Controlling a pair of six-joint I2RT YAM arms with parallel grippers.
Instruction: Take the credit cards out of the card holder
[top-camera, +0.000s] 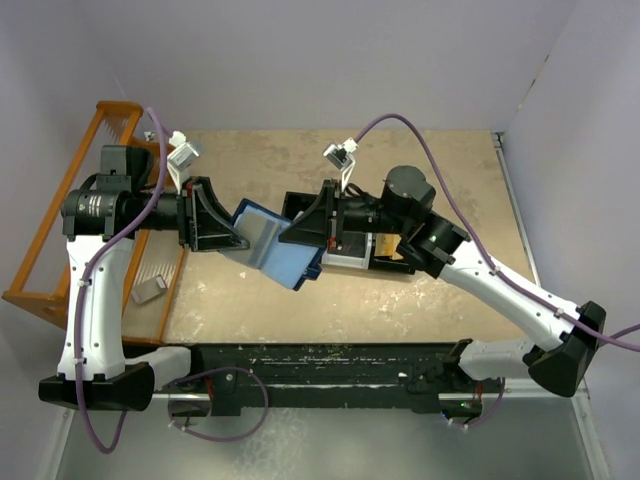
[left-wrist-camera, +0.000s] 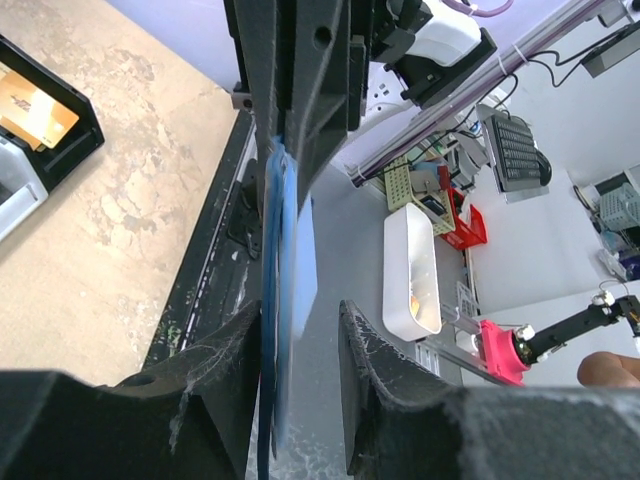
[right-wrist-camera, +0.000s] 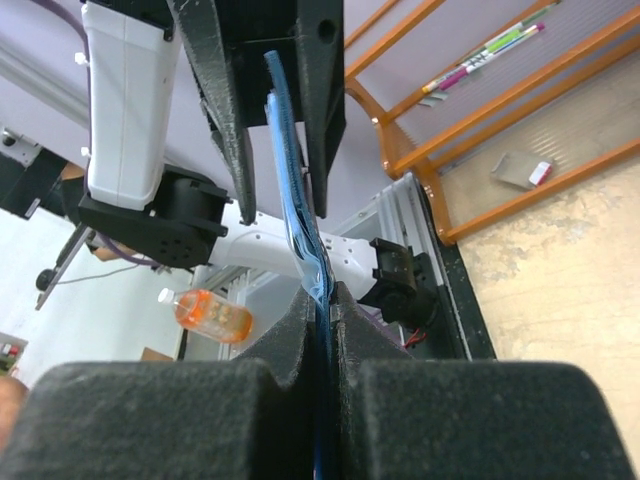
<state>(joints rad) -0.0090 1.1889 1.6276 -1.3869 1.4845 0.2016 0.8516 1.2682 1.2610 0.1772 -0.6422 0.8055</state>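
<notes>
My right gripper (right-wrist-camera: 322, 295) is clamped on the card holder (top-camera: 275, 250), which is held mid-air over the table centre. My left gripper (left-wrist-camera: 298, 312) has its jaws apart, straddling the other end. Beyond, I see a black tray (left-wrist-camera: 88, 128) with a tan card (left-wrist-camera: 35, 108) in one compartment.

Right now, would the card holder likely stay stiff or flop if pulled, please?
Probably floppy: the card holder bows visibly along its length. Likely light: the right gripper holds it by one thin edge.
</notes>
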